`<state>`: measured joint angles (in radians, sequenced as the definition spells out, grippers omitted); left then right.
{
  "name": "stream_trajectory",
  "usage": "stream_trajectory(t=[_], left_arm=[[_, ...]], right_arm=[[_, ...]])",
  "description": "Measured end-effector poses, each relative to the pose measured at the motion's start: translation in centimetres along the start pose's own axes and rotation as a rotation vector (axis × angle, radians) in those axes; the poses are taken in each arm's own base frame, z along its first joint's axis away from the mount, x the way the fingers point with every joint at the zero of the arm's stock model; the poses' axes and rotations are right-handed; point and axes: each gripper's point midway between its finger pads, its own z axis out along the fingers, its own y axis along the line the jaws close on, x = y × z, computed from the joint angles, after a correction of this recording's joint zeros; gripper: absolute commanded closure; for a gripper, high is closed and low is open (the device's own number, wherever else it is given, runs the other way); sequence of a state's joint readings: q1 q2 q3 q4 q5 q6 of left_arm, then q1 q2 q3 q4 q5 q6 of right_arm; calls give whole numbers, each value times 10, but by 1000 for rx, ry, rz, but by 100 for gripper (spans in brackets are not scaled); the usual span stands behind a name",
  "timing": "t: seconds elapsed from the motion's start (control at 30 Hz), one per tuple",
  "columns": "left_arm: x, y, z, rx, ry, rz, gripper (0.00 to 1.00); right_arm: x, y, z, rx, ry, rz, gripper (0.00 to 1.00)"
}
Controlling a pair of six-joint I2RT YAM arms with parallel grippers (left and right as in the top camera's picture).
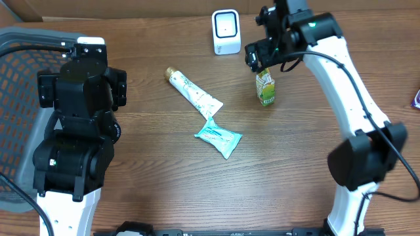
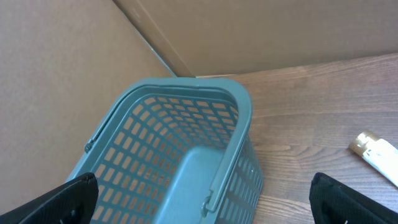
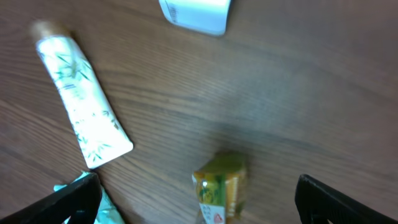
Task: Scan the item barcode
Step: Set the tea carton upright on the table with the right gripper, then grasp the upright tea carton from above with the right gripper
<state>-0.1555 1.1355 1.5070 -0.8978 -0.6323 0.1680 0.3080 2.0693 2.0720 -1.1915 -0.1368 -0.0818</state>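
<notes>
Green drink carton label's too blurry to read, maybe juice. Only overhead shows the whole teal packet. Left gripper and right gripper both spread wide, empty

Even, soft light; right wrist view blurred.

The left arm is mostly black, blocky joint housings with rounded motor caps, plus a white link at the base and a small white plate at the top. The right arm has long, curved white links between black joints, with a thin black cable running along it. Each arm shows a small green light.
</notes>
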Motion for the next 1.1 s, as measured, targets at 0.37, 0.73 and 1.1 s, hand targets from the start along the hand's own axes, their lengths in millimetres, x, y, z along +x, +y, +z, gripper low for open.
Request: stream_trajectory(t=[0.37,0.73,1.1], left_arm=[[0,0,0,0,0,0,0],[0,0,0,0,0,0,1],[0,0,0,0,0,0,1]], right_arm=[[23,-3,31,23,140,105,0],[58,-14,77,57,307,138,2],[71,-24,85,106,364,137,8]])
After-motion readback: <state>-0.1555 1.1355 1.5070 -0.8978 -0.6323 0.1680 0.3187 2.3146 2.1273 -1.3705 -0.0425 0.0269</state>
